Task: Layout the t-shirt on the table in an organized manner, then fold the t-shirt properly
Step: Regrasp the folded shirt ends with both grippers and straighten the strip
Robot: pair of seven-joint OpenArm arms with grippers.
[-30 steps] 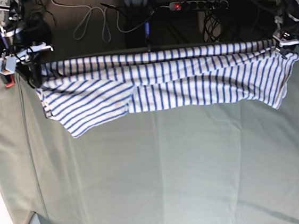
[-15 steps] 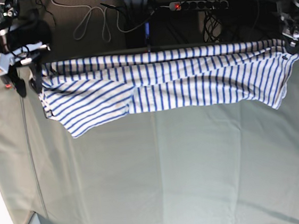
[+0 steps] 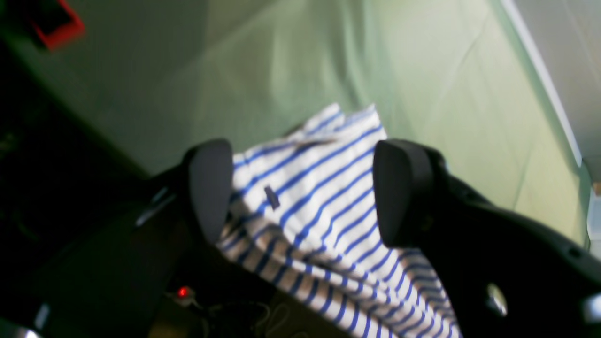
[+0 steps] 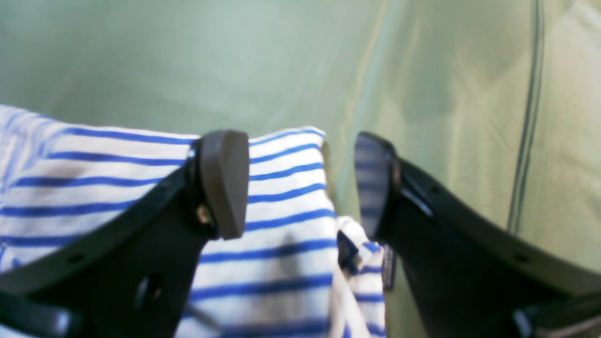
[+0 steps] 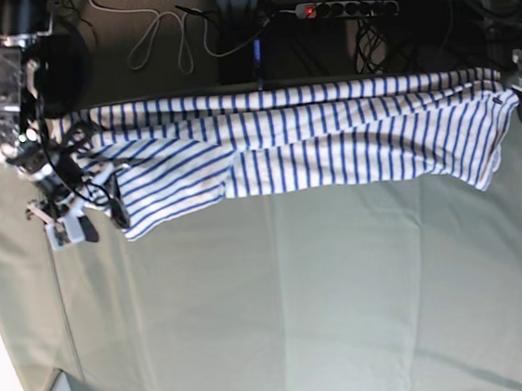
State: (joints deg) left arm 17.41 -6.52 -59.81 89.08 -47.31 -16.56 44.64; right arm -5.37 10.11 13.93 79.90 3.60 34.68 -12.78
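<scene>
Across the top of the base view, the striped t-shirt [image 5: 303, 149] lies stretched in a long bunched band along the far edge of the desk [image 5: 301, 313], one sleeve flopped out at upper left. It is thin, limp cloth: light, easily wrinkled, sure to sag and drag wherever it is not supported, so it wants pinching at hems or corners, both ends at once, and pulling taut. The right gripper [image 4: 300, 183], at the sleeve end in the base view's upper left, has its fingers [image 4: 225, 183] spread apart with nothing clamped, cloth lying beneath. The left gripper [image 3: 300, 188], at the upper right, likewise stands released over the hem corner near the small dark tag [image 3: 271, 197].
</scene>
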